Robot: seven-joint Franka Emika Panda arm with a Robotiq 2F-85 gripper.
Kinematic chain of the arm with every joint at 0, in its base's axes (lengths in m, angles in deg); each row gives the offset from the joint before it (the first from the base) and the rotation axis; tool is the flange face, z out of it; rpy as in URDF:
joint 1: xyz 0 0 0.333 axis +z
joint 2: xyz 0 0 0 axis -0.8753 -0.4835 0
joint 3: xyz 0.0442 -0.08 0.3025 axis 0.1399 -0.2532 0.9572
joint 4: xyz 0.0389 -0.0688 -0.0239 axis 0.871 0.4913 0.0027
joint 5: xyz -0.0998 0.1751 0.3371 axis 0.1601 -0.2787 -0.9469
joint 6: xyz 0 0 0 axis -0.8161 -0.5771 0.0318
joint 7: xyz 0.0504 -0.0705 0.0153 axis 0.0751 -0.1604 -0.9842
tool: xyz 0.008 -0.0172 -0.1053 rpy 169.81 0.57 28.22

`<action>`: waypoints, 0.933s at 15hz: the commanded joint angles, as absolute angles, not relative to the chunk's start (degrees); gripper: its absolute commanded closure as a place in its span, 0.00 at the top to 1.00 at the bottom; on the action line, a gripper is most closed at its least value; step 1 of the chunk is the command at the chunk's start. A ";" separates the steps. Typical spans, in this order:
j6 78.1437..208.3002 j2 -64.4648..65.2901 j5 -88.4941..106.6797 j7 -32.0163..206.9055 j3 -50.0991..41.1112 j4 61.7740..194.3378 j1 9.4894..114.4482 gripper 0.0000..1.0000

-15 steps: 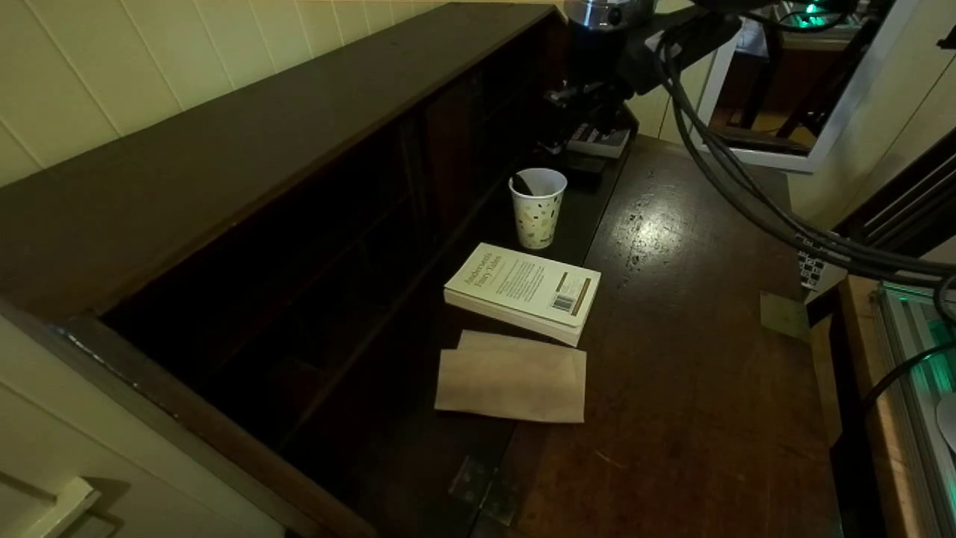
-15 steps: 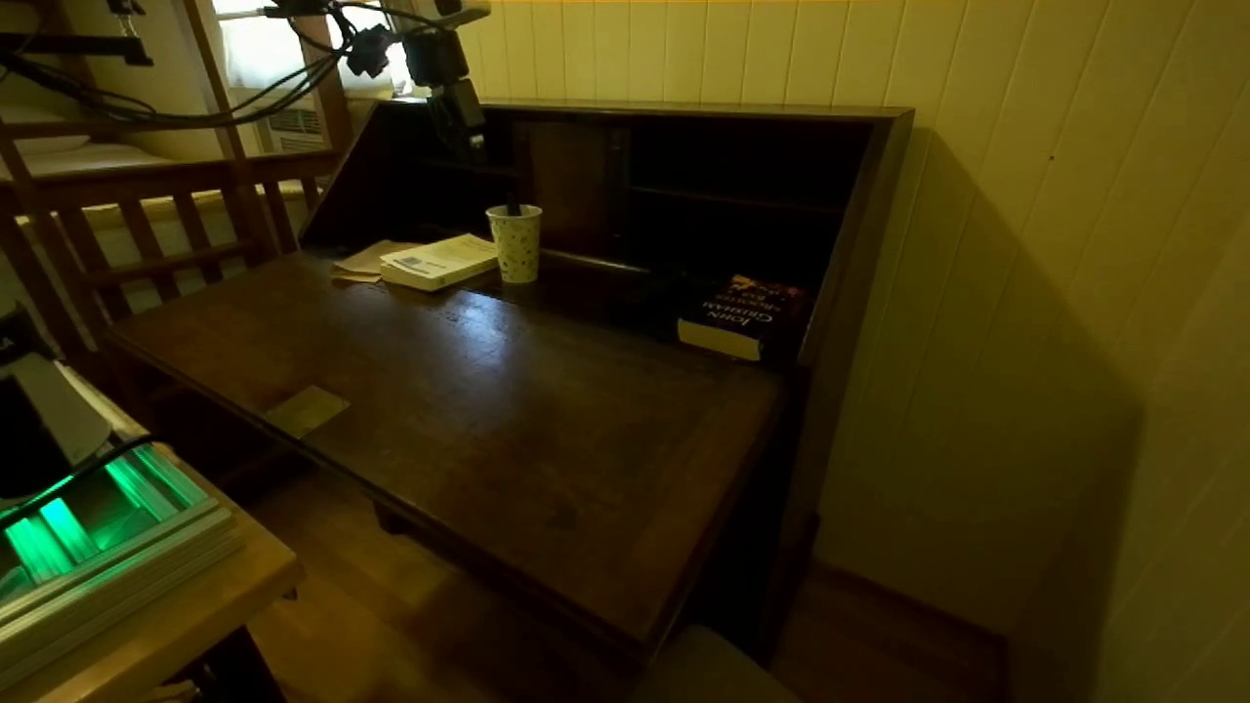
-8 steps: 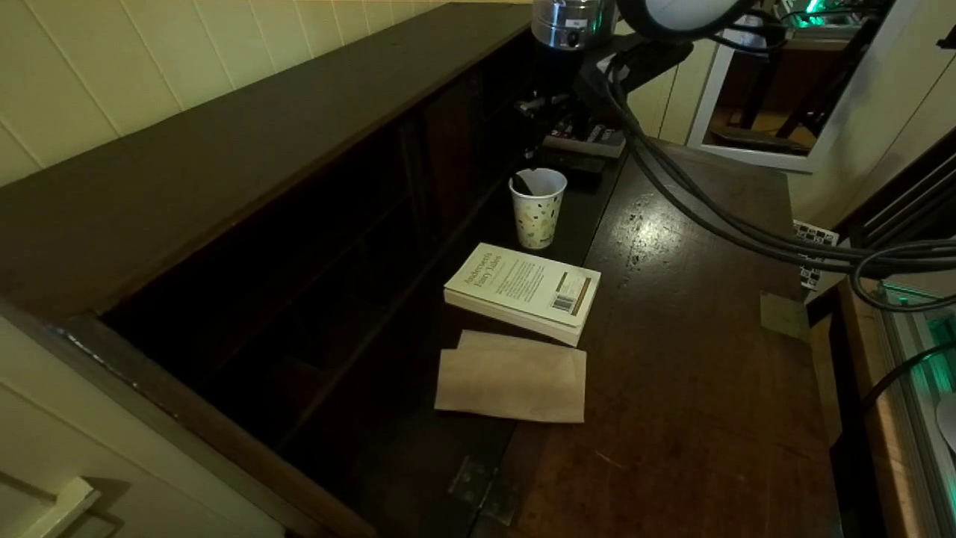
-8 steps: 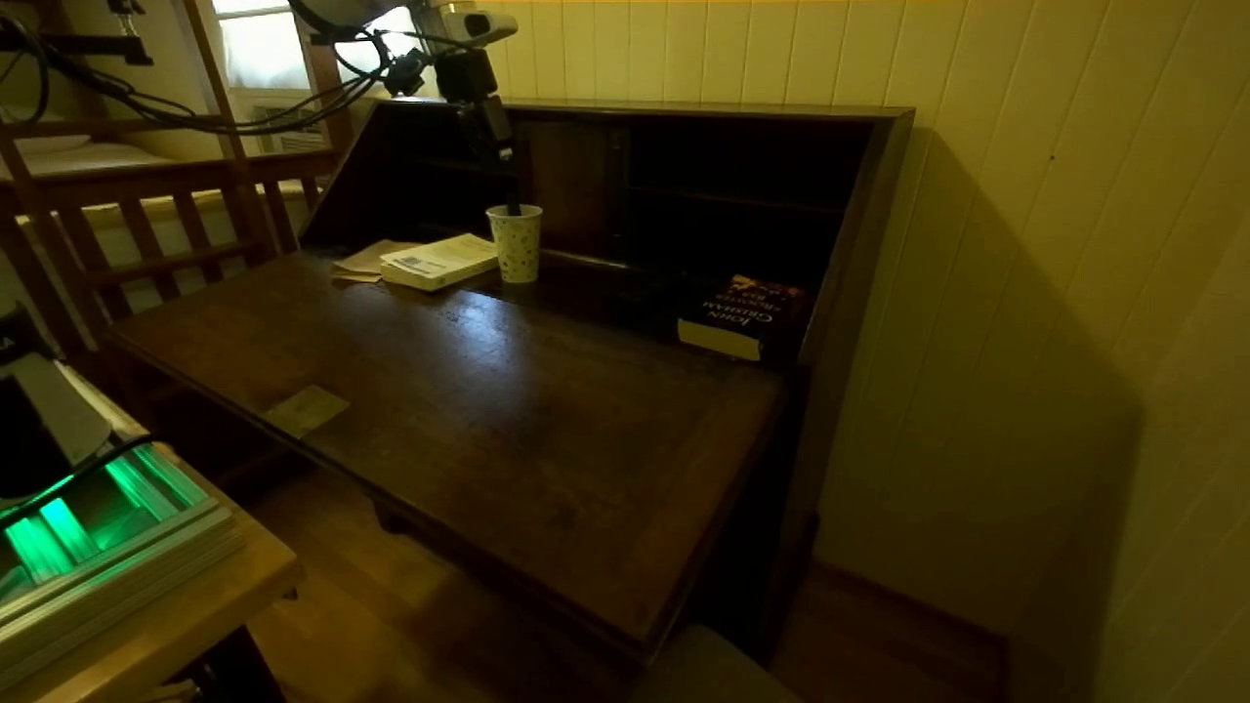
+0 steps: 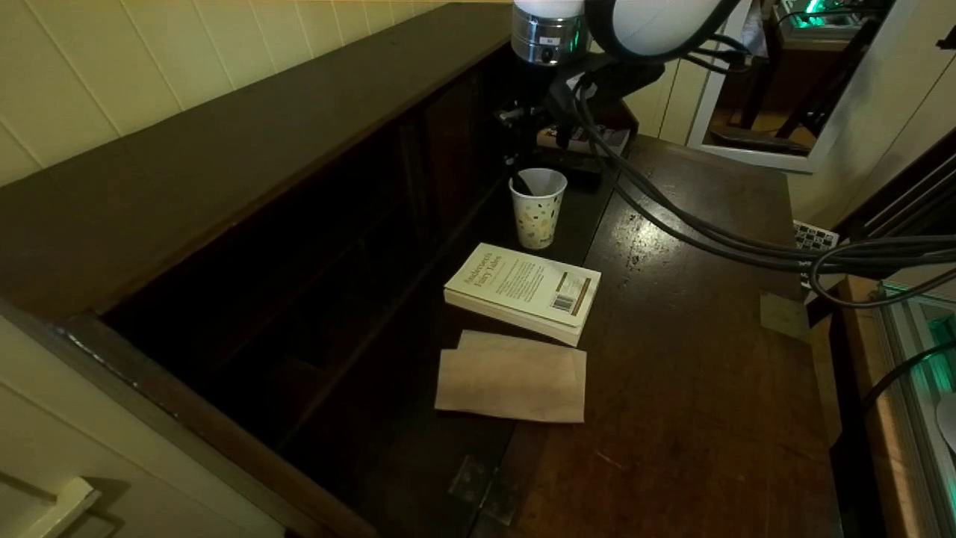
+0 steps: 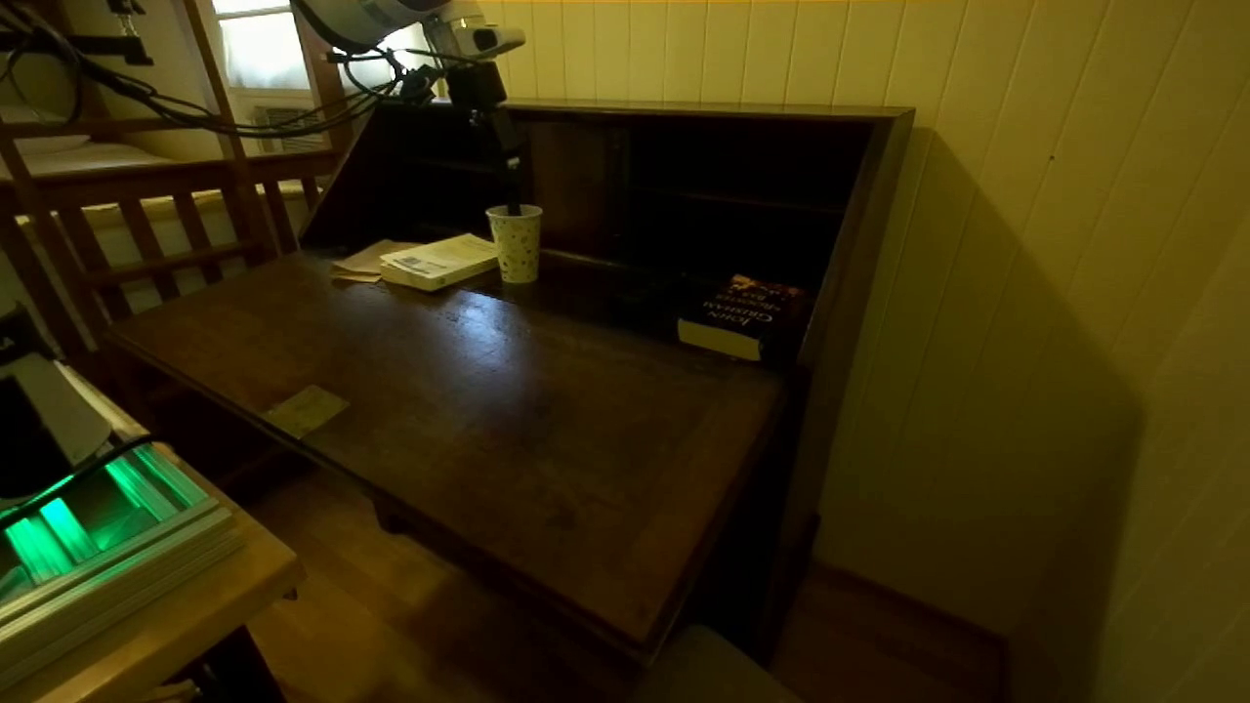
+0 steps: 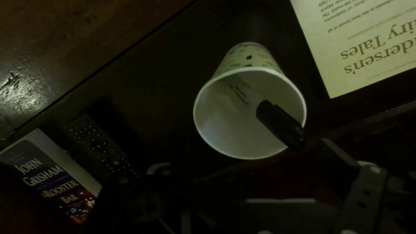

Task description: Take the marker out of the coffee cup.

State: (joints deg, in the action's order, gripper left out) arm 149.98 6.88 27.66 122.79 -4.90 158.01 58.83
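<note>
The coffee cup (image 5: 538, 220) is a white paper cup with a speckled pattern, upright on the desk; it also shows in an exterior view (image 6: 516, 252) and the wrist view (image 7: 211, 126). The marker (image 7: 280, 125) leans inside it, its black cap sticking out over the rim and its pale lettered barrel inside. Its dark end shows in both exterior views (image 5: 521, 184) (image 6: 514, 208). My gripper (image 7: 245, 167) is open and empty, its fingers spread wide in the wrist view. It points down above the cup (image 6: 511, 161), apart from the marker.
A white book (image 5: 523, 291) and brown paper (image 5: 511, 385) lie beside the cup. A dark remote (image 7: 100, 146) and a John Grisham book (image 6: 747, 317) lie on the cup's other side. The desk's dark shelves (image 6: 742, 161) rise behind; cables (image 5: 694, 232) hang from the arm.
My gripper has come lower and nearer to the cup, moving left in an exterior view and right and down in an exterior view. The cup and marker have not moved.
</note>
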 commanded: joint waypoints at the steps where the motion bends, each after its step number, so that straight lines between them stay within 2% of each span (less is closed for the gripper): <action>1: 150.89 5.12 28.94 126.14 -6.49 156.38 60.90 1.00; 14: 154.26 3.29 32.34 131.44 -8.60 156.94 63.38 1.00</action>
